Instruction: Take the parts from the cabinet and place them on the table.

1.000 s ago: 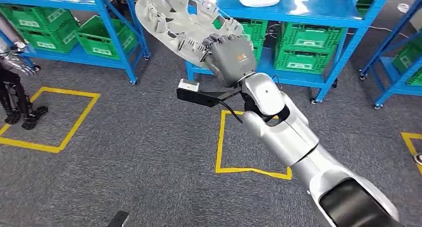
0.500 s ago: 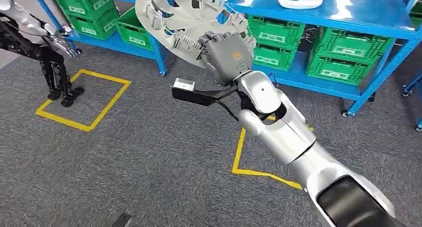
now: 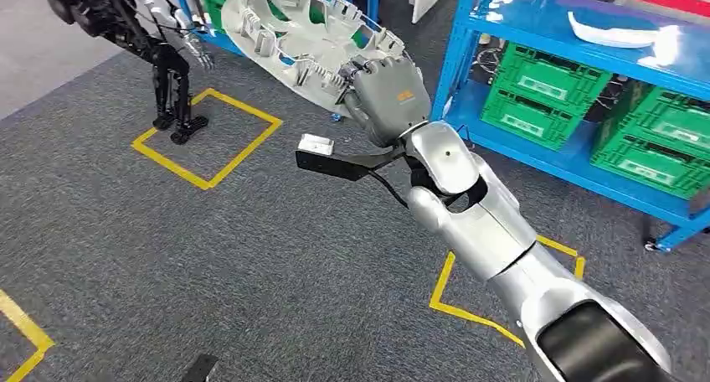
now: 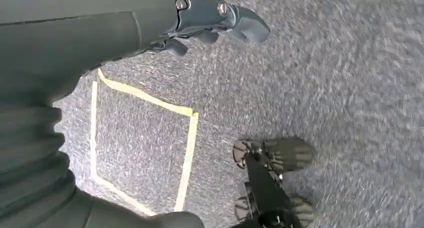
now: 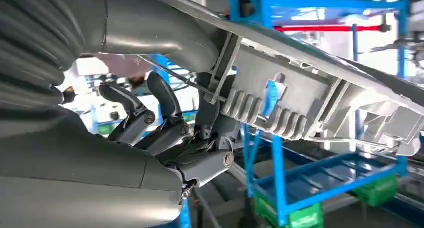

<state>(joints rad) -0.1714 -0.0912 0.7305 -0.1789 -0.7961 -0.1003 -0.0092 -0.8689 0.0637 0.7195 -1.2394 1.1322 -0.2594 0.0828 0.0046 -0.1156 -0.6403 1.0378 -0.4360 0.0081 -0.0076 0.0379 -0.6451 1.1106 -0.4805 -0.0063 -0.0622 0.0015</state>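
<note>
My right hand (image 3: 387, 97) is raised in front of me and grips the rim of a large round pale-grey plastic part (image 3: 293, 30) with ribs and cut-outs, held tilted in the air above the carpet. In the right wrist view the fingers (image 5: 170, 133) clamp the part's ribbed underside (image 5: 310, 88). My left hand (image 4: 215, 18) hangs over the grey carpet, its fingers loosely apart and holding nothing. A white curved part (image 3: 615, 34) lies on the top shelf of the blue cabinet (image 3: 536, 30) at the right.
Green crates (image 3: 544, 89) fill the cabinet's lower shelves. Another humanoid robot (image 3: 159, 64) stands at the far left on a yellow floor square (image 3: 209, 135). A second yellow square (image 3: 502, 307) lies under my right arm. Grey carpet spreads to the left and front.
The camera has turned left: the shelves slid to the right and the other robot came further into the picture. My right hand still holds the part, in the same pose.
</note>
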